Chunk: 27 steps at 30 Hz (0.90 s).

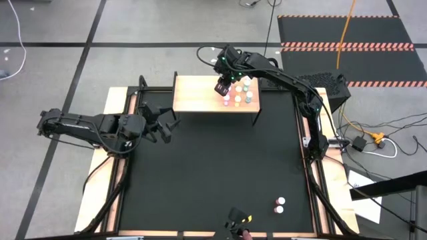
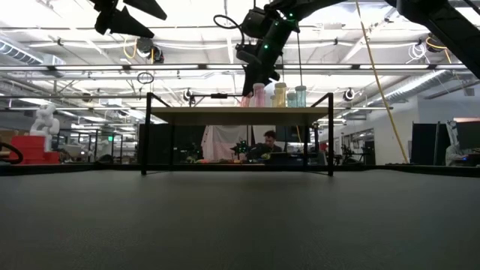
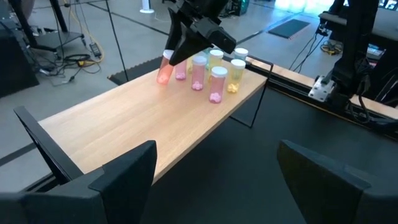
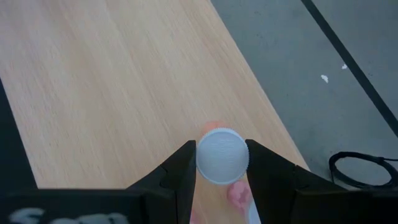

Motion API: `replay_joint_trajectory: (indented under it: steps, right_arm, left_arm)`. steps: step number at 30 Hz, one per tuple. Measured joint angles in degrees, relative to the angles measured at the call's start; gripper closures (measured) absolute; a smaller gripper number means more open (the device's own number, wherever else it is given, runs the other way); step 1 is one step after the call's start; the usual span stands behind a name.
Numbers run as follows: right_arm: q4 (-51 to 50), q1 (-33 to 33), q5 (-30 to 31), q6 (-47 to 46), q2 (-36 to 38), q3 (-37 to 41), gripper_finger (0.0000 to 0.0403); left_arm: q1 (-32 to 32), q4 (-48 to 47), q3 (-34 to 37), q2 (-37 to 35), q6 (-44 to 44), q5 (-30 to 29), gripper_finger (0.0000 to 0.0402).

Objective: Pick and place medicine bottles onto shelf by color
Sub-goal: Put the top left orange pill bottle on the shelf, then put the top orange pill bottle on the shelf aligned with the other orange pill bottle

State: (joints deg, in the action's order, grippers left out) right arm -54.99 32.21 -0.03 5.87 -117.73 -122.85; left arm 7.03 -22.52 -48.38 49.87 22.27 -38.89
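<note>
Right pincer (image 4: 222, 163) clamps red-orange bottle (image 4: 222, 155) over shelf (image 4: 112, 93).

Red-orange bottle (image 3: 164, 73) tilted on shelf (image 3: 134, 121), others (image 3: 217, 84) clustered upright, apparently

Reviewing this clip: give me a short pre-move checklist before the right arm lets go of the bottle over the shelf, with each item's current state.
1. Right end effector shut on the red-orange white-capped medicine bottle: ok.
2. Bottle over the light tan wooden shelf, not past its edge: ok.
3. Bottle base resting on the shelf: cannot tell.
4. Held bottle beside the pink bottles: ok.
5. Left end effector open, away from the shelf top: ok.
6. Two bottles remain on the black mat: ok.
</note>
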Motion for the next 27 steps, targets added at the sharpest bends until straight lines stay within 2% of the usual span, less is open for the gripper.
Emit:
replay_joint_trajectory:
  steps: [7, 17, 27]
  right_arm:
    - [0.0, 0.0, -0.24, 0.85, 0.0, 0.0, 0.0276]
    - [0.37, 0.0, -1.55, 0.7, 0.0, 0.0, 0.023]
    - [3.74, 0.0, -1.2, 0.81, 0.0, 0.0, 0.0227]
  left_arm:
    - [0.02, 0.0, 0.0, 0.01, 0.76, 0.09, 0.0069]
    - [0.02, 0.0, 0.0, 0.0, 0.76, 0.35, 0.0069]
    - [0.02, 0.0, 0.0, 0.0, 0.32, 0.37, 0.0069]
